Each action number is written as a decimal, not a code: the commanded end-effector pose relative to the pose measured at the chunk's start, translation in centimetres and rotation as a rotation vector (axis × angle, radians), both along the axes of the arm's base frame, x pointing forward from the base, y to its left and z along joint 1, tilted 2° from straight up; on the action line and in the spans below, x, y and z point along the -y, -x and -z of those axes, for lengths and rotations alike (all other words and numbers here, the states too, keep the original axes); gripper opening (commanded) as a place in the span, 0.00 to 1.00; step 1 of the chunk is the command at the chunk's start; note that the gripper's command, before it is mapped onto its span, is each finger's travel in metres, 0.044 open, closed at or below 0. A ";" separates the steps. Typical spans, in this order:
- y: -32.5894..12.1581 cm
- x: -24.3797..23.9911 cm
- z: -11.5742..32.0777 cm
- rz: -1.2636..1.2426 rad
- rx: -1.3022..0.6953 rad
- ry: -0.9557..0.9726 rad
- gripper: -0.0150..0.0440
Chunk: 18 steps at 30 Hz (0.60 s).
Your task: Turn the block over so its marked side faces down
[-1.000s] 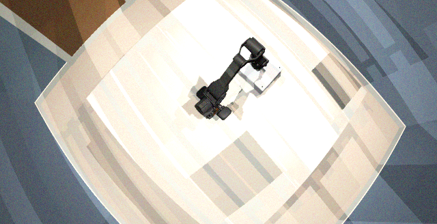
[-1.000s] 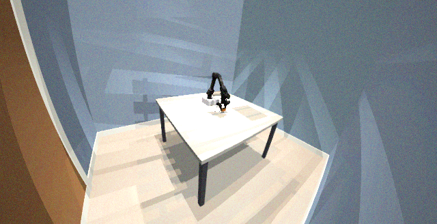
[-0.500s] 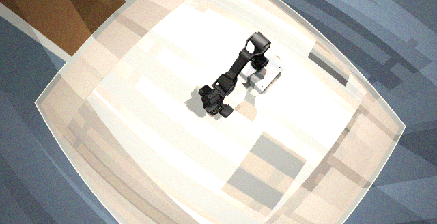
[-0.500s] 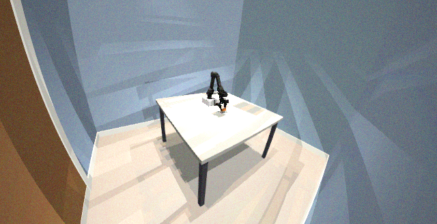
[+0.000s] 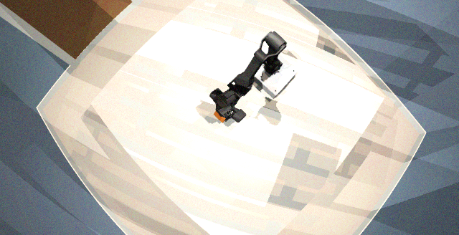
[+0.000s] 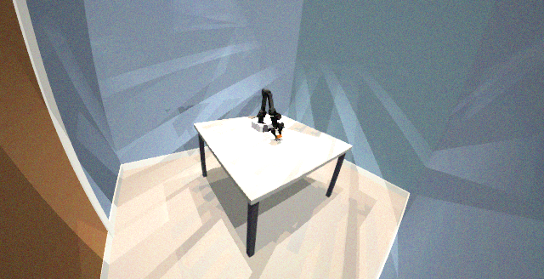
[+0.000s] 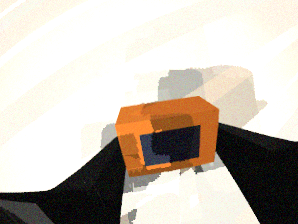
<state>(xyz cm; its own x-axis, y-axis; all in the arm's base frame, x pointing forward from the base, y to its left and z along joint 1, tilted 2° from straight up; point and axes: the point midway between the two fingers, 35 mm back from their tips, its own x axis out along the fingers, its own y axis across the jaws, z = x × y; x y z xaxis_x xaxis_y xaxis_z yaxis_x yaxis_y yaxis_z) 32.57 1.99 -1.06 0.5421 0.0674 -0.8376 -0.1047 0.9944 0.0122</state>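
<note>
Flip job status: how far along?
Done: claw is shut on the orange block. In hand: the block is gripped, its dark marked face toward the wrist camera, not down. Left: rotate it marked side down, set it on the table, release.

Top view looks straight down on the desk point(image 5: 179, 163); exterior far off, high corner; wrist close behind the hand point(image 7: 169, 156). All share the hand.

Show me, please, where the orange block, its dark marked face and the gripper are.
orange block point(image 7: 166, 112): wrist view, its orange top edge.
dark marked face point(image 7: 170, 147): wrist view, centre of the patch.
gripper point(image 5: 226, 114): top view, between the fingertips.
</note>
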 end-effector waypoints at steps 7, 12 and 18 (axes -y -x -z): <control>-0.8 -0.1 2.2 0.004 0.112 -0.017 0.25; -1.0 -0.1 2.9 0.004 0.173 -0.023 0.25; -1.0 -0.1 3.5 0.005 0.245 -0.030 0.25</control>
<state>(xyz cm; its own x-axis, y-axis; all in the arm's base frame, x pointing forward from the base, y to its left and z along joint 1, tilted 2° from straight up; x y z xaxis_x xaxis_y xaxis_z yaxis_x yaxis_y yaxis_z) 34.27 2.09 -3.45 0.7198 0.0843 -0.6890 -0.1064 0.9943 0.0105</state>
